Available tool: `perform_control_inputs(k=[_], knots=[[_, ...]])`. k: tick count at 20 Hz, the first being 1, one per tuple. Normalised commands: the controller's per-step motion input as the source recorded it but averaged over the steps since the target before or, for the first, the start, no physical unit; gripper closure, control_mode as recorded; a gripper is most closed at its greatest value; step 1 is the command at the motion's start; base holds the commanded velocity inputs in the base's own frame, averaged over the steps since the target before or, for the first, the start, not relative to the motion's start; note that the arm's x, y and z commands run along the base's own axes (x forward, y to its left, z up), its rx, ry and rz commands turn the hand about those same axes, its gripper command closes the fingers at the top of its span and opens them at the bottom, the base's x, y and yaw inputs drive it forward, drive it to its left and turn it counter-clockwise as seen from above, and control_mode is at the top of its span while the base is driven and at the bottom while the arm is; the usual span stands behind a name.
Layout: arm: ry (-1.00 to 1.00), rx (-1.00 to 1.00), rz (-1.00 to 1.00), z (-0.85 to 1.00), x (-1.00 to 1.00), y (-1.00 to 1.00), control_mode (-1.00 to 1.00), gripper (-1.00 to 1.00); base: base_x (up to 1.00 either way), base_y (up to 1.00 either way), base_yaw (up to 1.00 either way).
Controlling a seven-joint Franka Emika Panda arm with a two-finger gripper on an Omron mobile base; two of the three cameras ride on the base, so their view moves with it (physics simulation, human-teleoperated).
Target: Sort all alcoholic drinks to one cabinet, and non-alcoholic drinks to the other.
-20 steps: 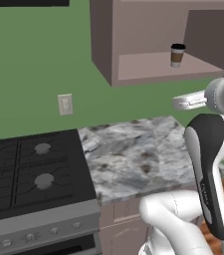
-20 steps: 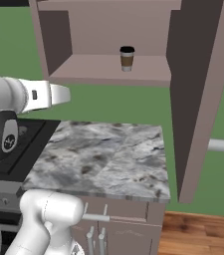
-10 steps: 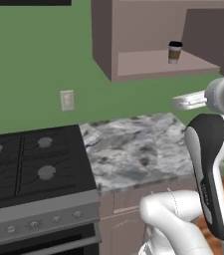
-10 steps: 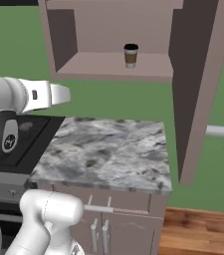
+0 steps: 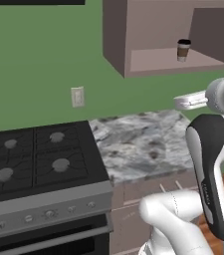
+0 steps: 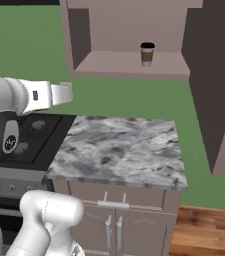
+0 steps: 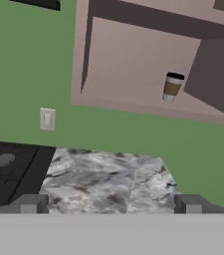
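- Where the wall cabinet [image 6: 129,64] stands open, one plain shelf holds one small tan cup [image 6: 147,54] with a black top, upright, right of the shelf's middle.
- Cabinet door [image 6: 215,85] is swung out on the right side in the right base view.
- No writing is legible on the cup; any label is too small to read.
- Gripper [image 7: 108,204] is released: two finger tips [image 7: 30,203] stand wide apart at the bottom of the hand view, nothing between them, well apart from the cup.
- Below the cabinet, one marbled grey counter [image 6: 119,150] sits beside one black stove [image 5: 34,162] showing four burners.
- One pale wall outlet [image 5: 77,96] is on the green wall.
- Two thin handles [image 6: 112,231] show on the lower doors.
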Motion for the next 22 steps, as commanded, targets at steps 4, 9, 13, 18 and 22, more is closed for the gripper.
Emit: perform_control_inputs(k=[4,9,13,18,22], knots=[[0.00,0.00,0.00,0.00,0.00,0.00,1.00,-1.00,-0.22,0.61,0.00],[0.00,0.00,0.00,0.00,0.00,0.00,1.00,-1.00,-0.18,0.63,0.00],[0.00,0.00,0.00,0.00,0.00,0.00,1.00,-1.00,-0.16,0.62,0.00],[0.00,0.00,0.00,0.00,0.00,0.00,1.00,-1.00,-0.15,0.62,0.00],[0.00,0.00,0.00,0.00,0.00,0.00,1.00,-1.00,-0.14,0.60,0.00]])
